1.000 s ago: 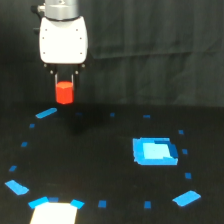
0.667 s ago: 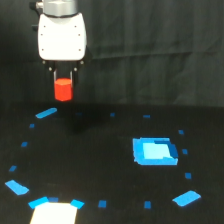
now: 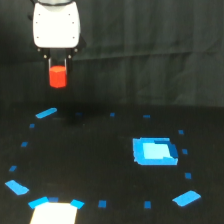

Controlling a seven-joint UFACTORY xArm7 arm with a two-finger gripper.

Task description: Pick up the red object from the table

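The red object [image 3: 58, 77] is a small red-orange stubby block hanging in the air at the exterior view's upper left, well above the black table [image 3: 100, 165]. My gripper [image 3: 57, 70] points straight down from its white housing and is shut on the block's upper part, with a thin dark finger on each side. The lower half of the block shows below the fingertips. Nothing lies directly beneath it on the table except a blue tape mark [image 3: 46, 113].
A larger blue square patch [image 3: 154, 151] lies at the exterior view's right. Small blue tape marks ring the table. A bright white patch [image 3: 54, 212] sits at the bottom left edge. A dark curtain hangs behind.
The gripper has risen with the red object held in it, so the block now hangs higher above the table than a second ago.
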